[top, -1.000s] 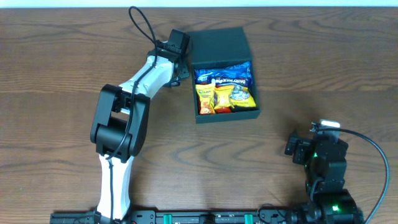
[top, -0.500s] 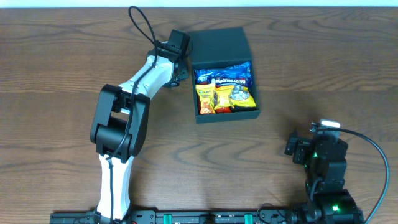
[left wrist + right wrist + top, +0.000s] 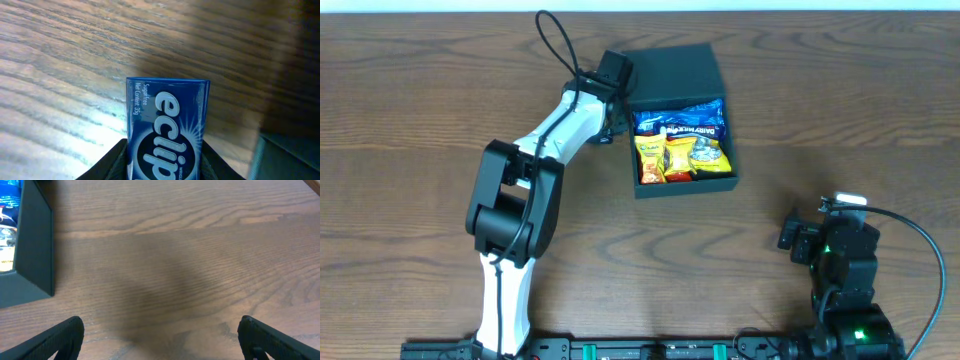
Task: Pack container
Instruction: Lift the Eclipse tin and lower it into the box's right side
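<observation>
At the far middle of the table (image 3: 410, 120) I see the container (image 3: 686, 184) sitting open, its lid (image 3: 670, 70) laid back flat on the far side. Inside, a blue packet (image 3: 680, 122) lies across the far part, with yellow packets (image 3: 682, 158) in front of it. My left gripper (image 3: 164, 157) hovers just beside the container's left wall, near the hinge corner. It is pinching a blue Eclipse gum pack (image 3: 167, 115) between its fingers, over bare wood. My right gripper (image 3: 160, 330) sits well apart, near the table's front right, fingers (image 3: 55, 340) spread wide. The container's near corner shows at the upper left of its wrist view.
</observation>
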Robot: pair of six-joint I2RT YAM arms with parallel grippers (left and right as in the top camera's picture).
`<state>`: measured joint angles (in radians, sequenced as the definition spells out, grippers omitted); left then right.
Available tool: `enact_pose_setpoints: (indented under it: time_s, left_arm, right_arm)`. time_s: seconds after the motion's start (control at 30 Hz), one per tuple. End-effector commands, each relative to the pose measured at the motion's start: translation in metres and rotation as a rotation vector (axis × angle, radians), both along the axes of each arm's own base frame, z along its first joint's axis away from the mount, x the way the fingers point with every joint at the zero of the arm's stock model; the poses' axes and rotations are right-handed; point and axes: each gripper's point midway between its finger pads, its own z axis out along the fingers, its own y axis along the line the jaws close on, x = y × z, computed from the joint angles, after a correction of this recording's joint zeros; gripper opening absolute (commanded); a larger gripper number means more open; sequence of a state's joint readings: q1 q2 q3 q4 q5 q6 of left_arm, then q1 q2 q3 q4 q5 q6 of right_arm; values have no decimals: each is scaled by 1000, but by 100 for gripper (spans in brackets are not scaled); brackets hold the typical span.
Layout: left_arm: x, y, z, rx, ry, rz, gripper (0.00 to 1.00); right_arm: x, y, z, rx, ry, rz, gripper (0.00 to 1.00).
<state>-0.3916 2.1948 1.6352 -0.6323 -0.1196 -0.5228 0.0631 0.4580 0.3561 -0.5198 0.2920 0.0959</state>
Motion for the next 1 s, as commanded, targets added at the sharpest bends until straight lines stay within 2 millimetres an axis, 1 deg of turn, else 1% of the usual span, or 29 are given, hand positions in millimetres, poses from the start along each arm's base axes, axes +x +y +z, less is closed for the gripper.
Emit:
enact_pose_setpoints:
  time_s: [0.0, 0.13, 0.23, 0.37, 0.5, 0.6, 0.7, 0.73, 0.77, 0.8, 0.97]
  left_arm:
    - [5, 1, 34, -1, -63, 1, 38]
    - [1, 6, 51, 22, -81, 4, 38]
    - [-4, 3, 64, 20, -89, -12, 38]
    - [-14, -8, 79, 10, -94, -41, 38]
    - [-24, -24, 94, 1, -111, -81, 38]
    - [-35, -40, 105, -7, -121, -122, 38]
    - [-49, -59, 112, -11, -122, -172, 38]
    - [-55, -67, 113, -13, -123, -192, 38]
    - [-63, -81, 114, -18, -125, -225, 38]
    - [-66, -87, 114, -19, -125, -238, 38]
    - [-92, -136, 117, -55, -150, -327, 38]
  right_arm:
    - [-1, -2, -1, 5, 0, -17, 99]
    - [-1, -2, -1, 5, 0, -17, 99]
    - [-1, -2, -1, 5, 0, -17, 99]
    - [-1, -2, -1, 5, 0, -17, 99]
    - [-1, -2, -1, 5, 0, -17, 99]
    - [-1, -2, -1, 5, 0, -17, 99]
    - [-1, -2, -1, 5, 0, -17, 99]
    - [-1, -2, -1, 5, 0, -17, 99]
    - [-1, -2, -1, 5, 0, -17, 99]
    - [-1, -2, -1, 5, 0, -17, 99]
    - [-1, -2, -1, 5, 0, -17, 99]
